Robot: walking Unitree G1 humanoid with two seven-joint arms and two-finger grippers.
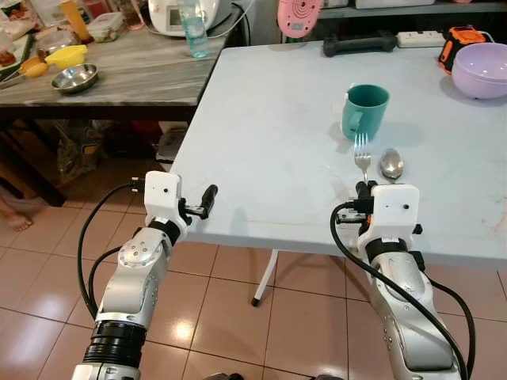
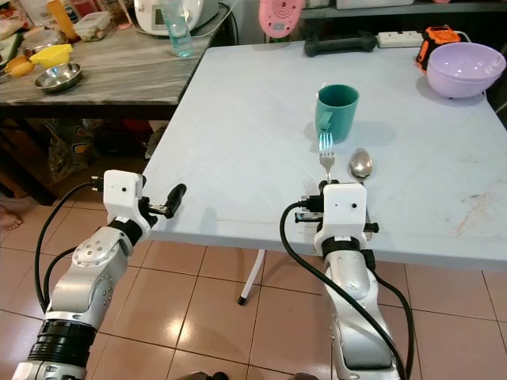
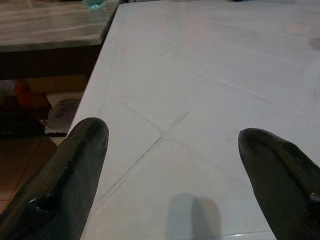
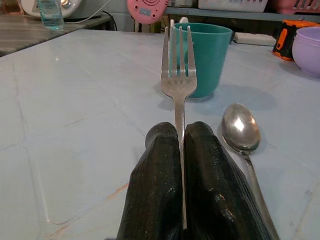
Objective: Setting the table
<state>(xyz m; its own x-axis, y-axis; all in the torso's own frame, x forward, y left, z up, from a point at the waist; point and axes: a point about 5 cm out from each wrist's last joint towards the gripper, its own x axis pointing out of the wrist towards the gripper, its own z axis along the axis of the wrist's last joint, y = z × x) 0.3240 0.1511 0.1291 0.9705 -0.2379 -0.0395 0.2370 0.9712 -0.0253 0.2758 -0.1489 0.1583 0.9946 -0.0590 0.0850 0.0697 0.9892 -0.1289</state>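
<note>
1. Right gripper (image 4: 181,150) is clamping one fork (image 4: 178,75) by its handle, fingers pressed together on it, tines pointing at the teal cup (image 1: 364,111) just in front of them.
2. One spoon (image 1: 391,165) is lying on the white bench (image 1: 261,127), just beside the fork on the robot's right, bowl end near the teal cup.
3. One teal cup is standing upright on the bench, handle facing the robot.
4. Left gripper (image 3: 175,165) is hovering at the bench's near left edge, well apart from the teal cup, fingers spread apart and holding nothing.
5. Two stacked purple bowls are sitting far to the right of the teal cup.
6. One metal bowl (image 1: 75,77) is sitting on the second, marble-top bench (image 1: 135,71), far left of the teal cup.
</note>
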